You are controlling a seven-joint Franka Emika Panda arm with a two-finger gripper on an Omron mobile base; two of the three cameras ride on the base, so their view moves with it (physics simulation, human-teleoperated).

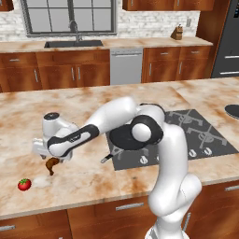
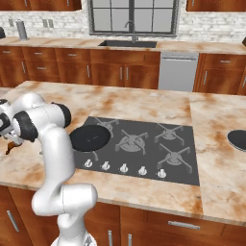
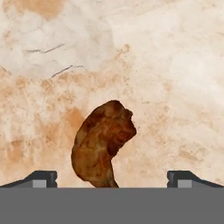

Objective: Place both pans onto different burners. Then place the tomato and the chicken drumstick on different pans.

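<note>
Marble countertop [image 1: 93, 182] is stretching across this kitchen island, and I'm looking over the dark cooktop [image 2: 182, 163] set into it with its grey burner grates and row of white knobs. One black pan [image 2: 89, 137] is sitting on the near-left burner as the right base view gives it, its handle poking out past the cooktop's left edge, so I'm counting that pan as placed. A second pan [image 2: 238, 139] is lying out on the counter well to the right of the cooktop, off any burner, so to my eye that half of the first step is not done. Neither food item is on a pan yet: the tomato [image 1: 24, 184] is resting on the marble near the front edge, far left, and the chicken drumstick [image 3: 103, 142] is lying on the marble just beside it, closer to the cooktop. I'm working over that drumstick now. My gripper [image 1: 50, 158] is reaching down over the left stretch of counter, and in the hand view the two dark fingertips [image 3: 43, 178] are standing as wide apart as they go, with the drumstick's narrow end running down between them. I'm not seeing either pad touching the meat; nothing is gripped. By my reckoning I'm lining up for a pick, with most of the job ahead.
</note>
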